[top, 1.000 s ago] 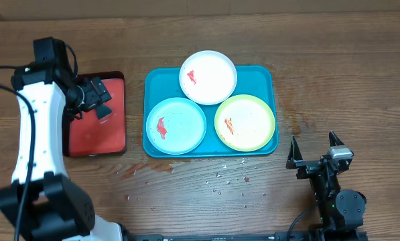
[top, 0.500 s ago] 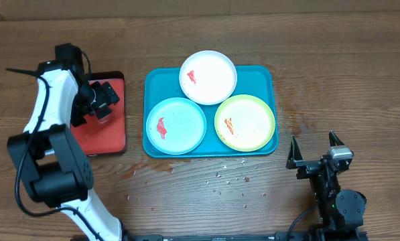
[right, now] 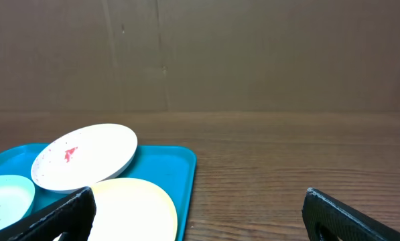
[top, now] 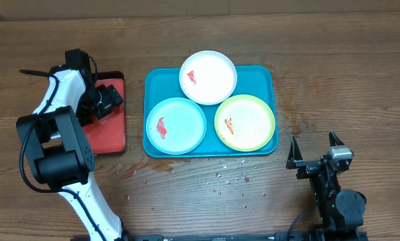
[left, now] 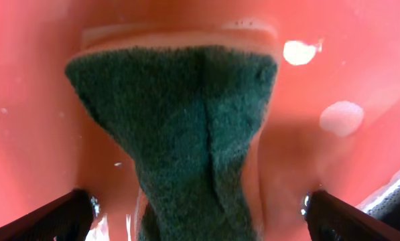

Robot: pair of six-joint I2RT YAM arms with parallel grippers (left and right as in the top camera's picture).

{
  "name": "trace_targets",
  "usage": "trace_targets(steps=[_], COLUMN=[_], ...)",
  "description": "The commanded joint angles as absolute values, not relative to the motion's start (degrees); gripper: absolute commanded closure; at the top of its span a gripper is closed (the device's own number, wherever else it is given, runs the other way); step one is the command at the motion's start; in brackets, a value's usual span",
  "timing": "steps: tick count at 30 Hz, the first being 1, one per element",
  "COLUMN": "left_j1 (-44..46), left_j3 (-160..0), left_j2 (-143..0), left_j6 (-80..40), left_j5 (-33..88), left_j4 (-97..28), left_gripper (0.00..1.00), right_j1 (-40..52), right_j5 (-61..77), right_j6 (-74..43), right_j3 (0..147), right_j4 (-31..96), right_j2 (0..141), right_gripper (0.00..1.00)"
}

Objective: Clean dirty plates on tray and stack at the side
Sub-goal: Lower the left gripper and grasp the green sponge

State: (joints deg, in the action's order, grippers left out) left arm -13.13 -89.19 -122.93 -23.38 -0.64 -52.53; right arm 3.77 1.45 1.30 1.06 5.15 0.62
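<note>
Starting at the left: my left tool (top: 104, 100) noses down onto the red tray (top: 102, 137), since that's where the sponge (left: 179, 120) lies & no plate gets wiped w/o it. In the wrist view the green scour side faces the cam, w/ pale foam showing at the far end. My fingertips (left: 65, 217) stand wide apart, one each side of the sponge w/ a gap on both sides, so I'm straddling it and clamping nothing yet. The sponge narrows toward me; whether that's a crease or just the angle, can't tell. Arm pose: base at the near-left, links rising then folding over, wrist bent so the tool points in at the red tray's far half.

In the middle, the tray (top: 267, 77) holds all 3 plates. The blue plate (top: 176, 125) is near-left, the white plate (top: 208, 77) far-centre and overhanging the far rim, the green plate (top: 245, 122) near-right. The right wrist view shows the white one tilted, prob. propped on its neighbours' rims. Each carries a red smear & none is stacked at the side, so I'd say the job is at its start; step in hand = grab the sponge. Crumbs (top: 226, 177) dot the surface (top: 360, 67) just in front of the tray.

At the right, my right tool (top: 313, 144) is parked high by the tray's near-right corner, not touching it. Its fingers are apart & empty and it aims at the far edge, w/ the arm folded over its base. My guess: it waits there to steady or lift plates once wiping begins.
</note>
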Motion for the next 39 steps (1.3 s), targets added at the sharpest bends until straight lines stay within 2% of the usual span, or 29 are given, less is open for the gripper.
trace_targets(steps=[1, 2, 4, 7, 8, 12, 13, 14, 15, 16, 30, 31, 32, 33, 36, 39], left_j1=[-12.95, -12.95, -12.95, -12.95, -12.95, -12.95, -12.95, -12.95, -12.95, -12.95, -12.97, -12.97, -12.97, -12.97, -12.97, -12.97], left_j3=[-90.15, -90.15, -90.15, -90.15, -90.15, -90.15, -90.15, -90.15, -90.15, -90.15, -90.15, -90.15, -90.15, -90.15, -90.15, -90.15], left_j2=[-125.95, -126.21, -126.69, -127.0, -127.0, -127.0, -127.0, -127.0, -127.0, -127.0, -127.0, -127.0, -127.0, -127.0, -127.0, -127.0], left_j6=[-24.01, -24.03, -24.03, -24.03, -24.03, -24.03, -24.03, -24.03, -24.03, -24.01, -24.01, -24.03, -24.03, -24.01, -24.03, -24.03], left_j5=[-1.04, -1.04, -1.04, -1.02, -1.02, -1.02, -1.04, -1.04, -1.04, -1.08, -7.92, -7.92, -7.92, -7.92, -7.9, -7.9], left_j4=[-51.96, -51.99, -52.03, -52.23, -52.25, -52.45, -52.4, -52.23, -52.07, -51.7, -42.85, -42.68, -42.54, -42.44, -42.68, -43.51], left_gripper=[0.16, 0.36, 0.62, 0.93, 0.96, 0.96, 0.92, 0.7, 0.4, 0.0, 0.01, 0.11, 0.28, 0.54, 0.96, 0.95], right_j1=[3.73, 3.73, 3.73, 3.73, 3.73, 3.73, 3.73, 3.73, 3.73, 3.73, 3.73, 3.73, 3.73, 3.73, 3.73, 3.73], right_j5=[1.13, 1.13, 1.13, 1.13, 1.13, 1.13, 1.13, 1.13, 1.13, 1.13, 1.13, 1.13, 1.13, 1.13, 1.13, 1.13], right_j6=[1.34, 1.34, 1.34, 1.34, 1.34, 1.34, 1.34, 1.34, 1.34, 1.34, 1.34, 1.34, 1.34, 1.34, 1.34, 1.34], right_j3=[0.47, 0.47, 0.47, 0.47, 0.47, 0.47, 0.47, 0.47, 0.47, 0.47, 0.47, 0.47, 0.47, 0.47, 0.47, 0.47], right_j4=[4.82, 4.82, 4.82, 4.82, 4.82, 4.82, 4.82, 4.82, 4.82, 4.82, 4.82, 4.82, 4.82, 4.82, 4.82, 4.82], right_j2=[0.16, 0.16, 0.16, 0.16, 0.16, 0.16, 0.16, 0.16, 0.16, 0.16, 0.16, 0.16, 0.16, 0.16, 0.16, 0.16], right_gripper=[0.0, 0.0, 0.0, 0.0, 0.0, 0.0, 0.0, 0.0, 0.0, 0.0, 0.0, 0.0, 0.0, 0.0, 0.0, 0.0])
